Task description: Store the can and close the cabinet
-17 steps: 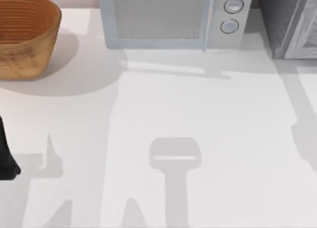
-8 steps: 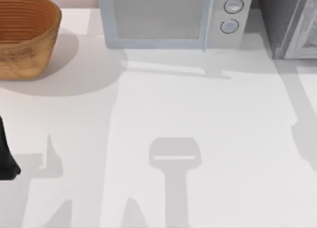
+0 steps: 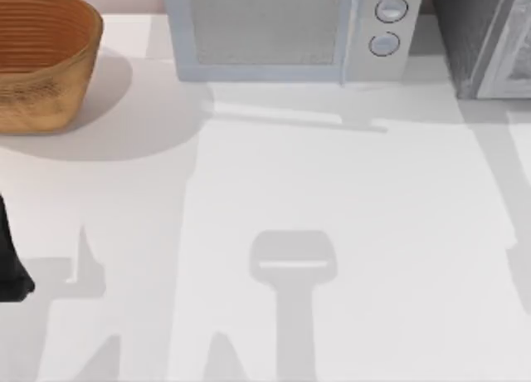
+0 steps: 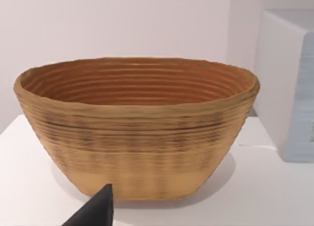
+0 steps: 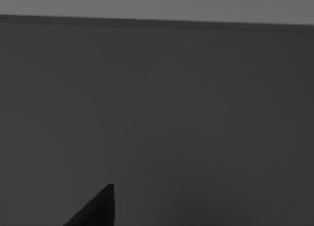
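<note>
The can is out of view. The grey cabinet stands at the table's back right corner, with a paler panel along its right side. My left arm is parked at the table's left edge. A black part of my left gripper points at the wicker basket. The right wrist view is dark, and a black part of my right gripper juts in at its edge.
A wicker basket sits at the back left. A pale grey microwave with two round knobs stands shut at the back middle. The white table stretches bare in front, crossed by soft shadows.
The shadow along the table's right edge has shrunk toward that edge and slid lower. My left arm has not moved.
</note>
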### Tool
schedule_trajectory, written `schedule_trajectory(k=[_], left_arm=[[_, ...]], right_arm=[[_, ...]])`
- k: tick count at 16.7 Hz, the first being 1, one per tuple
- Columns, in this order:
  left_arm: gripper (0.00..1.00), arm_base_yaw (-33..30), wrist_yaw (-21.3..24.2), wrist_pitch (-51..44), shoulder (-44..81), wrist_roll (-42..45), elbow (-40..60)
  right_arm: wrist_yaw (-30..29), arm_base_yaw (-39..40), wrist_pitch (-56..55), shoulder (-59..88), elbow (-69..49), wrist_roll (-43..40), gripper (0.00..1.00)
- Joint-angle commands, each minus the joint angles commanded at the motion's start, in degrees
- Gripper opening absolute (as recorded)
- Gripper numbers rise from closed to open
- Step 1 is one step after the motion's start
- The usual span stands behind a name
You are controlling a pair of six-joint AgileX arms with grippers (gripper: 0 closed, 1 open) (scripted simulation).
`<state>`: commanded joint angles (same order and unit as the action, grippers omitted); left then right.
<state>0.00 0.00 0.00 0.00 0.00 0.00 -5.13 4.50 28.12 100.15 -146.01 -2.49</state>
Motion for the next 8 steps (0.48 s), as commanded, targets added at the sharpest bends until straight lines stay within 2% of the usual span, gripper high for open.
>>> schedule_trajectory(k=[8], left_arm=[[1.0, 0.0, 0.0, 0.0, 0.0, 0.0, 0.0]], right_arm=[[4.53, -0.59, -9.14, -27.96, 38.96, -0.86, 1.0]])
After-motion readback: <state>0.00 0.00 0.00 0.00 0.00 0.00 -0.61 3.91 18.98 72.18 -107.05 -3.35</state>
